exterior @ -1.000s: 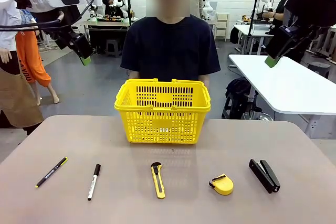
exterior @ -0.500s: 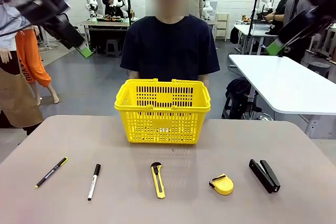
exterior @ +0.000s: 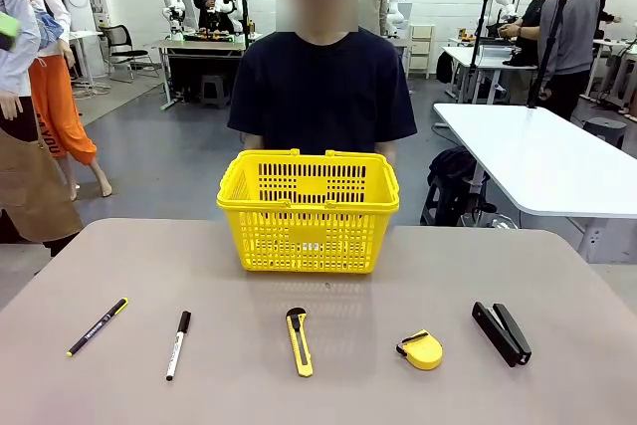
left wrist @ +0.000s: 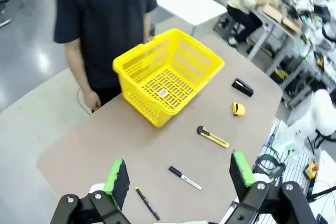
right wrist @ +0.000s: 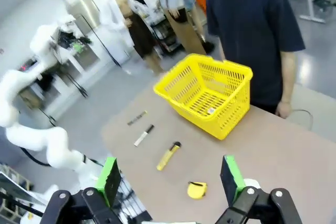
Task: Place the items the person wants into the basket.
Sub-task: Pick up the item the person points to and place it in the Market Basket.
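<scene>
While wide apart, fingers (left wrist: 116, 181) far from basket (left wrist: 137, 88).

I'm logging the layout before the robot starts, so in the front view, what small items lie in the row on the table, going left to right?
black pen with yellow tip → white marker with black cap → yellow utility knife → yellow-black tape measure → black stapler

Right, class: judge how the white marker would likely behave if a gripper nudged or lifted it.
The white marker is slim and looks round, so a sideways nudge would probably roll it across the smooth table. It appears rigid and likely light. Lying flat and low, it may be fiddly to pinch.
</scene>
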Available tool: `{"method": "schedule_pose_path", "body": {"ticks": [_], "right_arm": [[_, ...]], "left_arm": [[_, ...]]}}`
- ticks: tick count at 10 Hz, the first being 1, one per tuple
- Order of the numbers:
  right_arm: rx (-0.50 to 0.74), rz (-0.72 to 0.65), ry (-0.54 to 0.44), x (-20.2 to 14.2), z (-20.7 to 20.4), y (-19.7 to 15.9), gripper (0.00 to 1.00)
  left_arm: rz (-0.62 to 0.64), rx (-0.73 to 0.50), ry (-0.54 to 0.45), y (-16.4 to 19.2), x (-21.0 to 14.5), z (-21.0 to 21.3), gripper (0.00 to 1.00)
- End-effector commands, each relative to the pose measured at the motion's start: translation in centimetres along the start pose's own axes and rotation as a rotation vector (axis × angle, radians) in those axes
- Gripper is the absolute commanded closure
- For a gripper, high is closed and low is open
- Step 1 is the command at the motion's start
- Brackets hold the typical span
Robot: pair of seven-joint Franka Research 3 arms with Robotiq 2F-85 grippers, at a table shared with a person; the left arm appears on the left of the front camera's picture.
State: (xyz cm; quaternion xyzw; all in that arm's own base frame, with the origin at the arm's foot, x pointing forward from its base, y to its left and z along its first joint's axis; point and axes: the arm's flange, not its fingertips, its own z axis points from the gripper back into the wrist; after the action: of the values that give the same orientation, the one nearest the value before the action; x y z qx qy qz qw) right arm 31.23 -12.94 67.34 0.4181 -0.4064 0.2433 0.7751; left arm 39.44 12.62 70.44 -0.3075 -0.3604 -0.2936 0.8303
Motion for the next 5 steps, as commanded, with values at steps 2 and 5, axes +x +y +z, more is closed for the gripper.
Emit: {"method": "schedule_pose_path", "body": {"ticks": [2,5], "right_arm": [[0.056,-0.052,-0.038,-2.6,5.5,-1.4,0.00],[-0.025,-0.053,0.034,-4.0,9.4,-0.6,0.00]], "left_arm": [[0.008,0.025,0.016,2.3,-1.4,2.8,0.00],[0.030,0.065,0.053,2.7,-2.4,4.2,0.00]]}}
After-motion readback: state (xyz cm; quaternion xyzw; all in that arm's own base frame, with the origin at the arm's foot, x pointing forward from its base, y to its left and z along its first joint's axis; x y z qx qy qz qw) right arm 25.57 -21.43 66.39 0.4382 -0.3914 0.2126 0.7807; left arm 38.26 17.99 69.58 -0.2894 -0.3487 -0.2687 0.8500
